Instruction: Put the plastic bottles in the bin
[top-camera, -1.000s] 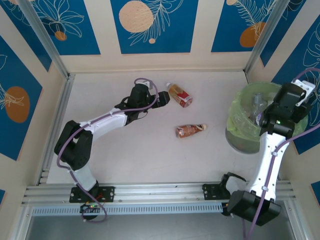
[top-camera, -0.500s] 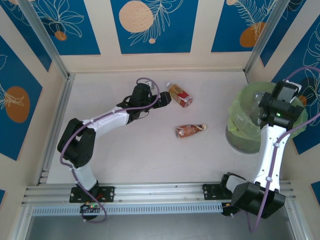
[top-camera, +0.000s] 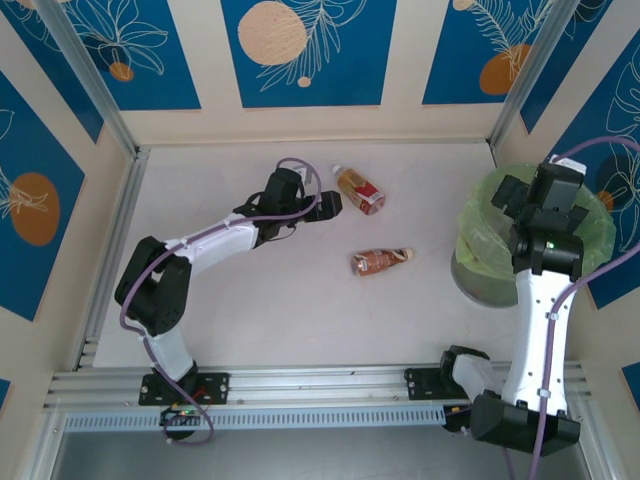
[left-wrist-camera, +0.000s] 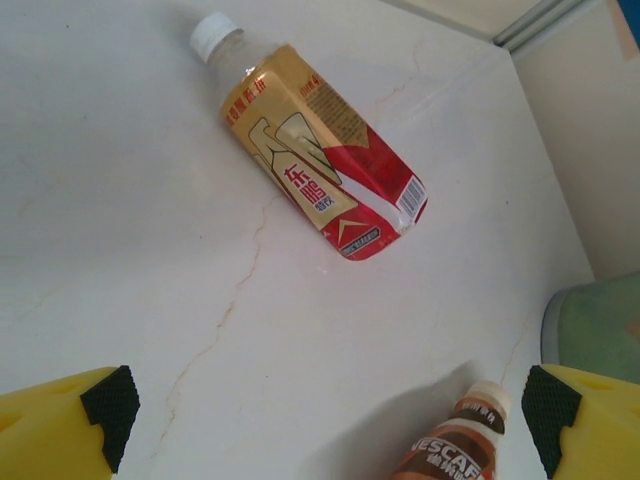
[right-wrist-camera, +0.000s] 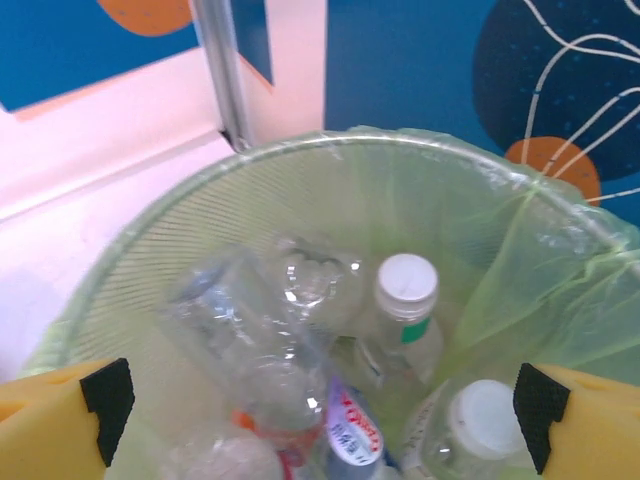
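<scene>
White tabletop (top-camera: 300, 320), blue-panelled walls: a gold-and-red bottle (left-wrist-camera: 320, 170) is lying mid-table, a brown bottle (top-camera: 380, 261) nearer, more bottles (right-wrist-camera: 405, 300) sitting in the bin (top-camera: 478, 275) at right. Left gripper (top-camera: 331, 204) is hovering beside the gold-and-red bottle, jaws spread; right gripper (right-wrist-camera: 320, 400) is gaping empty over the bin. Light, slick, crushable (probably), each is best pinched across its labelled middle.

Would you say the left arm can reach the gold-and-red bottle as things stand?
Probably yes: the open left gripper sits just beside the gold-and-red bottle, with only bare table between them.
</scene>
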